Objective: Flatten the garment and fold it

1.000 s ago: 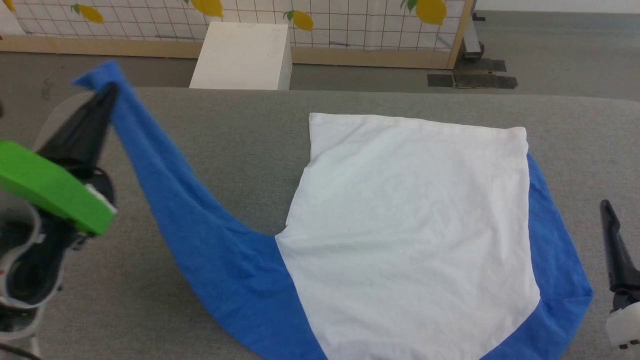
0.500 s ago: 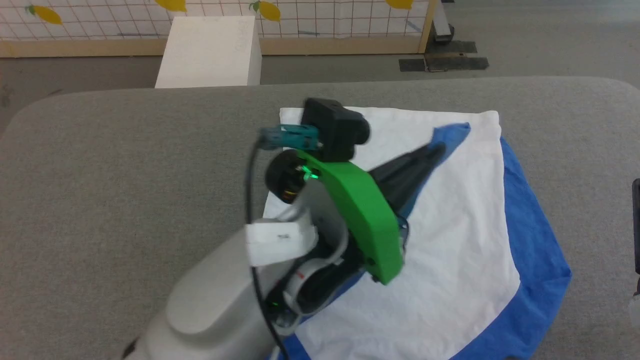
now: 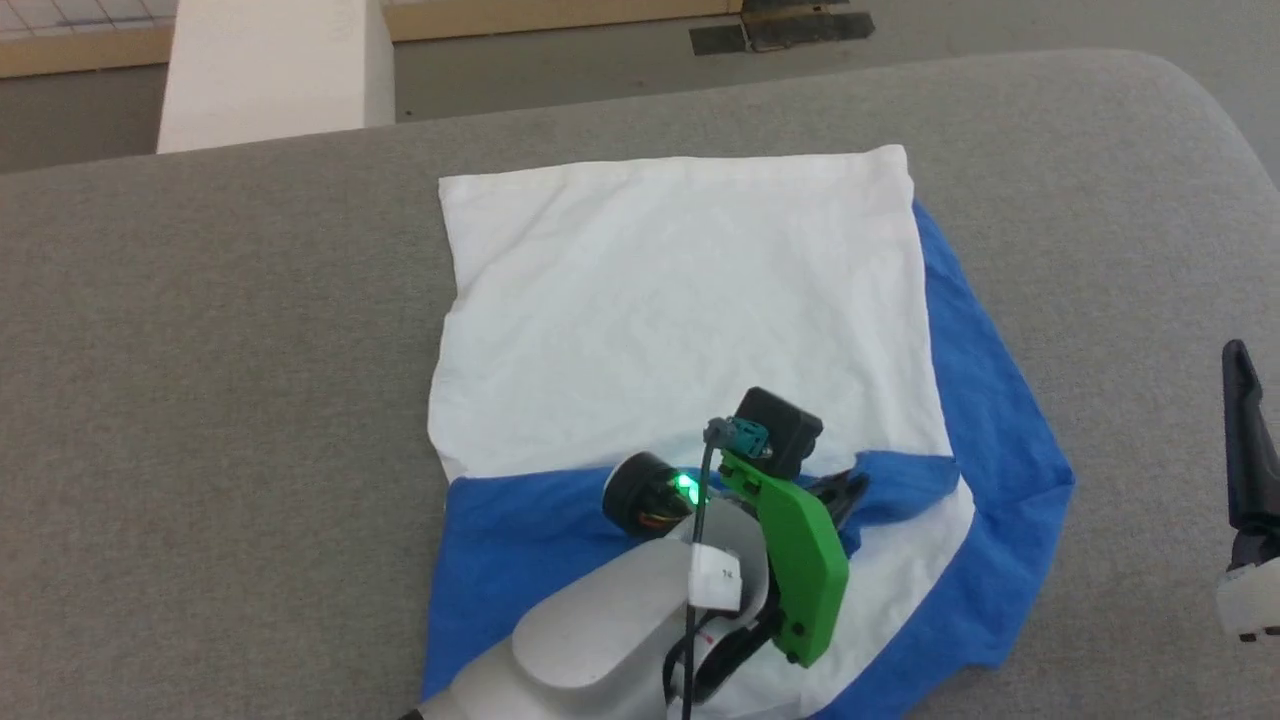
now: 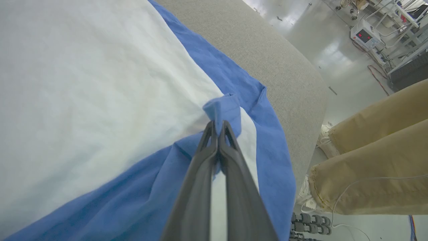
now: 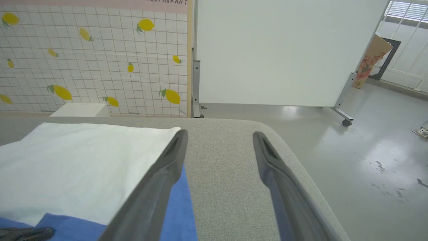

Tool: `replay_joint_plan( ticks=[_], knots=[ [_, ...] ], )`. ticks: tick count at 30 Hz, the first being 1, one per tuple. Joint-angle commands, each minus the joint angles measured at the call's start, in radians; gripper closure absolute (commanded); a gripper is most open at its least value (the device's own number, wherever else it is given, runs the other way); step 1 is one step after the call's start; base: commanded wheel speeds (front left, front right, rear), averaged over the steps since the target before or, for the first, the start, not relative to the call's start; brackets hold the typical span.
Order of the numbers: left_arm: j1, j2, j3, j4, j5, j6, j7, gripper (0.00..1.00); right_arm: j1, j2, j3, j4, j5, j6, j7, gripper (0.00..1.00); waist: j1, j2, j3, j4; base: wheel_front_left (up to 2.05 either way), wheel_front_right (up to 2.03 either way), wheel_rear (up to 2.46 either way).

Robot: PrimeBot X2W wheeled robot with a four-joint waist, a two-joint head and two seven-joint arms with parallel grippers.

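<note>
The garment lies on the grey table, white body panel up, with blue cloth along its right and near edges. One blue sleeve is folded across the near part of the white panel. My left gripper is shut on that sleeve's tip, low over the garment's near right; the left wrist view has the fingers pinching a blue fold. My right gripper hovers off the garment's right side, open with nothing between its fingers, beside the white panel.
A white box stands on the floor past the table's far edge. A lemon-print partition and a white board stand beyond. A person's legs in tan trousers are by the table's rounded right end.
My left gripper swung the blue sleeve from the far left over the white panel, then down to its near right. The head camera also shifted. The right gripper shifted a little sideways.
</note>
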Motion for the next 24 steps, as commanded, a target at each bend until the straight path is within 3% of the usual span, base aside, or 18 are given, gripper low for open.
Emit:
replay_joint_plan(
  ticks=[1,2,3,4,5,13,19,24],
  knots=[
    [-0.012,-0.004,-0.017,0.034,0.003,-0.003,-0.023,1.0,-0.023,0.004,0.011,0.009,0.008,-0.002,-0.009,0.0,0.0,-0.0001,0.048,-0.05,0.0,0.0,0.0],
    [-0.014,-0.004,-0.029,0.054,-0.007,-0.001,-0.032,1.0,-0.027,0.004,0.016,0.014,0.008,-0.002,-0.011,0.0,0.0,-0.0001,0.052,-0.055,0.0,0.0,0.0],
    [-0.019,-0.004,-0.048,0.077,-0.018,0.002,-0.04,0.79,-0.032,0.004,0.021,0.02,0.009,-0.002,-0.013,0.0,0.0,-0.0001,0.057,-0.06,0.0,0.0,0.0],
    [-0.023,-0.004,-0.062,0.091,-0.026,0.006,-0.048,0.51,-0.035,0.004,0.024,0.024,0.009,-0.002,-0.014,0.0,0.0,-0.0001,0.06,-0.063,0.0,0.0,0.0],
    [-0.029,-0.005,-0.076,0.104,-0.04,0.011,-0.059,0.0,-0.038,0.003,0.025,0.029,0.01,-0.002,-0.016,0.0,0.0,-0.0001,0.062,-0.064,0.0,0.0,0.0],
    [-0.104,-0.005,-0.124,0.082,-0.149,0.033,-0.168,0.0,-0.038,-0.003,0.008,0.042,0.004,-0.002,-0.014,0.0,0.0,-0.0001,0.029,-0.014,0.0,0.0,0.0],
    [-0.172,0.004,-0.042,0.028,-0.19,0.063,-0.293,0.0,-0.009,-0.001,-0.002,0.029,-0.002,-0.002,0.002,0.0,0.0,-0.0001,-0.038,0.06,0.0,0.0,0.0],
    [-0.165,0.173,0.07,-0.07,-0.139,0.154,-0.39,0.0,0.022,0.011,-0.002,0.017,-0.007,-0.002,0.017,0.0,0.0,-0.0001,-0.09,0.111,0.0,0.0,0.0]
  ],
)
